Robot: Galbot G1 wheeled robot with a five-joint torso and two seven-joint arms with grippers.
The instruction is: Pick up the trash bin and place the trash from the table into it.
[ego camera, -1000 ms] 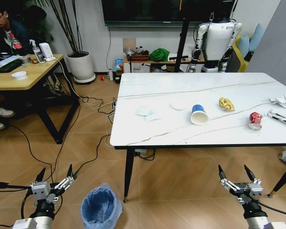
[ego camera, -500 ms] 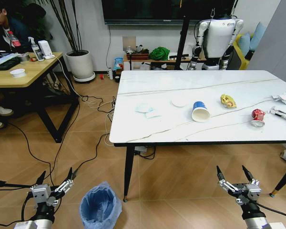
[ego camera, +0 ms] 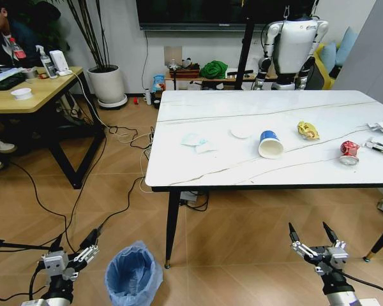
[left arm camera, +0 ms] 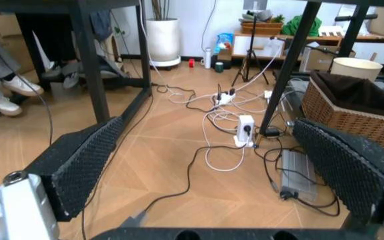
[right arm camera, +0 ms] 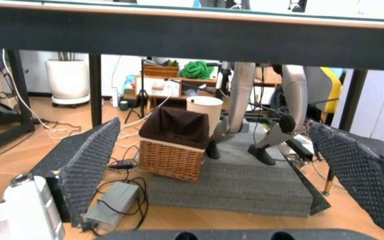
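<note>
One cup (ego camera: pixel 270 144), one can (ego camera: pixel 349 152)

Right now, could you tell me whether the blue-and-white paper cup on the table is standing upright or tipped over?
Tipped over: the paper cup lies on its side on the table.

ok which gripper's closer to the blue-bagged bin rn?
Left. The left gripper hangs open just beside the trash bin, on the robot's left of it. The right gripper, also open, is far across on the bin's other side, below the table edge.

Left claw (ego camera: pixel 75 245) low, spread; right claw (ego camera: pixel 315 233) likewise.
</note>
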